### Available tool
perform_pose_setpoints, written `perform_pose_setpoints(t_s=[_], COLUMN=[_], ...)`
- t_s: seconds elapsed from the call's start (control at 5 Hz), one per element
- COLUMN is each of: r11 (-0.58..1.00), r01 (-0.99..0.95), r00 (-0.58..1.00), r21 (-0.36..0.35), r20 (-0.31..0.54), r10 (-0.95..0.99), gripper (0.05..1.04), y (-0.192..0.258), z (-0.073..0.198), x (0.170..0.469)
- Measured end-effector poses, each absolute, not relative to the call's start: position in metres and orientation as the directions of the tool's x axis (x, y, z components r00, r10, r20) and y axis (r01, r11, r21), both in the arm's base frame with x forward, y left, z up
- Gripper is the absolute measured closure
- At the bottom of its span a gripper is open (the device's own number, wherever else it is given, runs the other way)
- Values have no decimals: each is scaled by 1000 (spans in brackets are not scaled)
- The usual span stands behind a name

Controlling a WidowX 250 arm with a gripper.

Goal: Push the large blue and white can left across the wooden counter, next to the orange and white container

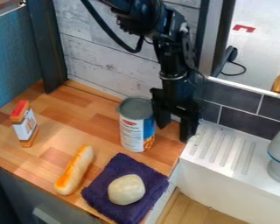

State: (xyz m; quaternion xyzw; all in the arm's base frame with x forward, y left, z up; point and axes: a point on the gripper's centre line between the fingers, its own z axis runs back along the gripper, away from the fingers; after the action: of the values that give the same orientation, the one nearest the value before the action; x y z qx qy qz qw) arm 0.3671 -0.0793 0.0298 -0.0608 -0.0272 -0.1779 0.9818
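Purple cloth (151, 181) lies at the worktop's (96, 124) front edge; beside the can (132, 131), our released gripper (174, 133) needs careful clearance.

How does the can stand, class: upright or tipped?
Upright: the can rests on its base on the wooden counter, its grey top facing up.

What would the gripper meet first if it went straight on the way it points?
Pointing down, the gripper would probably meet the wooden counter beside the can first, though depth is unclear.
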Motion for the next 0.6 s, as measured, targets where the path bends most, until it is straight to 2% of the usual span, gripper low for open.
perform_pose_setpoints(t_s=[0.6], r11=[943], r01=[323], r00=[943], r21=[-84], r20=[109], r10=[-314], gripper=[83], y=[-65], z=[22], x=[365])
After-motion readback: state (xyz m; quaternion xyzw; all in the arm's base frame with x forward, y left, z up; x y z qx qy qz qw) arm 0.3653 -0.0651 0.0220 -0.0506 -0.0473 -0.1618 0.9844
